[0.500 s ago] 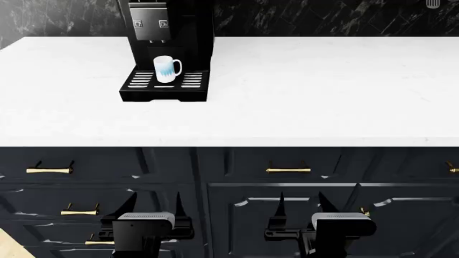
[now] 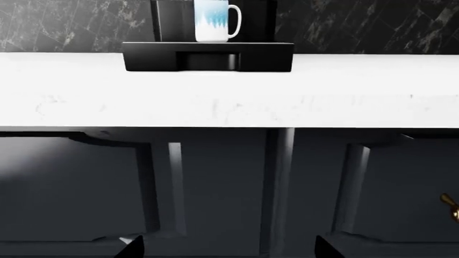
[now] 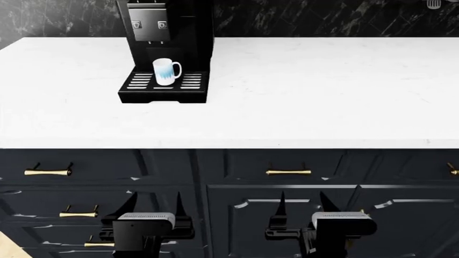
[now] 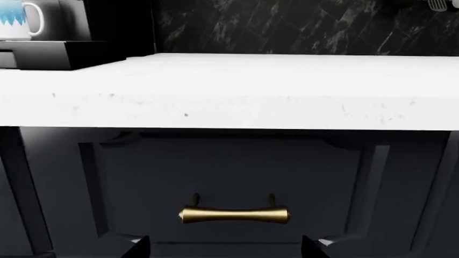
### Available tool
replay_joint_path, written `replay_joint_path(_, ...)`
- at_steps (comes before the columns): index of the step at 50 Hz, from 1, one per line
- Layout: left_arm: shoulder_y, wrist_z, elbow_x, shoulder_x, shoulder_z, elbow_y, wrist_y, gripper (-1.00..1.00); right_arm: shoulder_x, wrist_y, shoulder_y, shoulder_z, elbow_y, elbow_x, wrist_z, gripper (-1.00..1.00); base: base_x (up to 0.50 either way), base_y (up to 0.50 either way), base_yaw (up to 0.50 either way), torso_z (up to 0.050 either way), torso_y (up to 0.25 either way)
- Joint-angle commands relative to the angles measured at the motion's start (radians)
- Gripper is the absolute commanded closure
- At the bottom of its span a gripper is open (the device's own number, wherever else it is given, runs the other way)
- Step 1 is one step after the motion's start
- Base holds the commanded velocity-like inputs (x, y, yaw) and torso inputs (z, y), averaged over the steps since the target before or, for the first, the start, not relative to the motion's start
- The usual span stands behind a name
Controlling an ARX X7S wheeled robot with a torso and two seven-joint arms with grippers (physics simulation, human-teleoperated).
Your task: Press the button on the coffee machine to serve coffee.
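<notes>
The black coffee machine (image 3: 172, 32) stands at the back left of the white counter (image 3: 323, 91). Two small square cup-icon buttons (image 3: 149, 24) sit on its front panel. A white-and-blue mug (image 3: 166, 71) stands on its white-slotted drip tray (image 3: 163, 86). The tray (image 2: 208, 55) and mug (image 2: 217, 20) also show in the left wrist view. My left gripper (image 3: 153, 207) and right gripper (image 3: 310, 207) are both open and empty, low in front of the dark cabinet, well below the counter top and far from the machine.
Dark cabinet drawers with brass handles (image 3: 288, 172) run under the counter; one handle (image 4: 235, 215) is right ahead of my right gripper. A black marble wall (image 3: 323, 16) backs the counter. A strip of wooden floor (image 3: 11, 247) shows at the lower left.
The head view has shifted slightly, so the counter and machine sit a little lower in the picture. Both grippers stay open in the same places.
</notes>
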Motion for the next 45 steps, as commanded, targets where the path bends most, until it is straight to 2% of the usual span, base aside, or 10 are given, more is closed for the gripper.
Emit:
replay_joint_path(1, -0.001, -0.022, -0.02, -0.022, 0.022, 0.0, 0.0, -1.0, 0.019, -0.003, 0.003, -0.027, 0.002, 0.013, 0.021, -1.0, 0.0, 0.5, 0.0, 0.0, 0.0)
replay_joint_path(30, -0.005, -0.055, -0.053, -0.057, 0.064, -0.001, 0.002, -1.0, 0.051, -0.014, 0.006, -0.066, 0.005, 0.036, 0.065, -1.0, 0.07, 0.5, 0.0, 0.0, 0.0)
replay_joint_path(45, -0.007, -0.078, -0.057, -0.072, 0.082, 0.004, -0.012, -1.0, 0.064, -0.011, 0.008, -0.082, 0.004, 0.045, 0.086, -1.0, 0.0, 0.04, 0.0, 0.0, 0.0)
